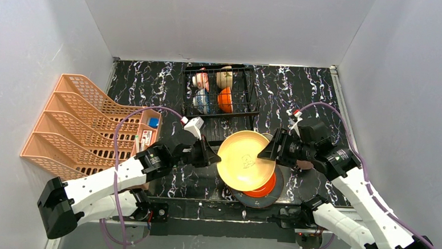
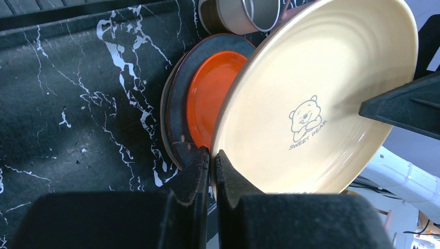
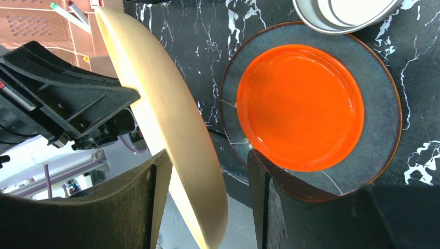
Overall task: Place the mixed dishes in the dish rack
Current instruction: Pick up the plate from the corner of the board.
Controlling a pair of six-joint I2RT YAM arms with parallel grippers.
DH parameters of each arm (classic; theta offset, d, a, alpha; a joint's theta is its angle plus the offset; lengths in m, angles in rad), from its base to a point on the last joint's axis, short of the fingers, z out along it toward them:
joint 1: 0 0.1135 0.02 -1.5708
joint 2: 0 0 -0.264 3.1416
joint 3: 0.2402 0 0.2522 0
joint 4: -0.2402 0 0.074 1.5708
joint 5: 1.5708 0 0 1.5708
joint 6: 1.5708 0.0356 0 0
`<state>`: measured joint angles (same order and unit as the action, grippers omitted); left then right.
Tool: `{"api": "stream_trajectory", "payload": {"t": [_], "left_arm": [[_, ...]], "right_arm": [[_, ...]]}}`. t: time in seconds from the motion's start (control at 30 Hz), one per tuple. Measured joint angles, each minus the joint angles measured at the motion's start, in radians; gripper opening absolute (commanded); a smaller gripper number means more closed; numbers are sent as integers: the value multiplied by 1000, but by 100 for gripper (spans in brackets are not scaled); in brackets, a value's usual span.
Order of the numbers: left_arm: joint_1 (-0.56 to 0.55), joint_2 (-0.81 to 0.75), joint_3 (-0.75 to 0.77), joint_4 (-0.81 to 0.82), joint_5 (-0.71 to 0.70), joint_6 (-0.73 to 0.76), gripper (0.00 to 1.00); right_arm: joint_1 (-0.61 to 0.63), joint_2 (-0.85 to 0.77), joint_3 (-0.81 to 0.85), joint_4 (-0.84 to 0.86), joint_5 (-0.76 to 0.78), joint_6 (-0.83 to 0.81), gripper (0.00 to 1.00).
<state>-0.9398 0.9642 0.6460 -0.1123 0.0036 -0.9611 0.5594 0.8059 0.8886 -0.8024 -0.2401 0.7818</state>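
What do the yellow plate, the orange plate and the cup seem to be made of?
The yellow plate: probably melamine or glazed ceramic; smooth satin face, printed bear. The orange plate: likely glazed ceramic; glossy, bright reflections. The cup: seemingly steel; brushed grey sheen, thin rim.

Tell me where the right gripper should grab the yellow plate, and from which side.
Take the yellow plate by its thin rim, opposite where the left gripper pinches it. It is tilted up above the orange plate, both faces free, so come edge-on from the right, one finger per face; the open right gripper straddles that rim.
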Motion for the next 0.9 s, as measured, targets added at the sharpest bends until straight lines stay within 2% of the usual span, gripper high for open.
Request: {"api": "stream_trajectory", "payload": {"t": [0.17, 0.4, 0.53, 0.57, 0.67, 0.73, 0.83, 0.9], "left_arm": [[0, -2, 11, -1, -4, 8, 0], [4, -5, 11, 3, -10, 2, 0], [7, -16, 11, 8, -16, -2, 3], [8, -16, 11, 8, -15, -4, 6], [8, -16, 11, 8, -15, -5, 27], [7, -18, 11, 6, -15, -3, 48], [7, -28, 18, -17, -16, -2, 63], [6, -40, 36, -41, -23, 4, 69]], "right_arm": [[0, 7, 0, 25, -26, 0, 49], [0, 6, -2, 41, -39, -11, 1], [0, 3, -10, 40, -37, -10, 1], [0, 1, -10, 40, -37, -10, 1], [0, -3, -10, 41, -36, -8, 1], [0, -5, -10, 43, -36, -3, 1], [0, -6, -8, 39, -31, -8, 1], [0, 0, 6, 21, -23, -26, 1]]}}
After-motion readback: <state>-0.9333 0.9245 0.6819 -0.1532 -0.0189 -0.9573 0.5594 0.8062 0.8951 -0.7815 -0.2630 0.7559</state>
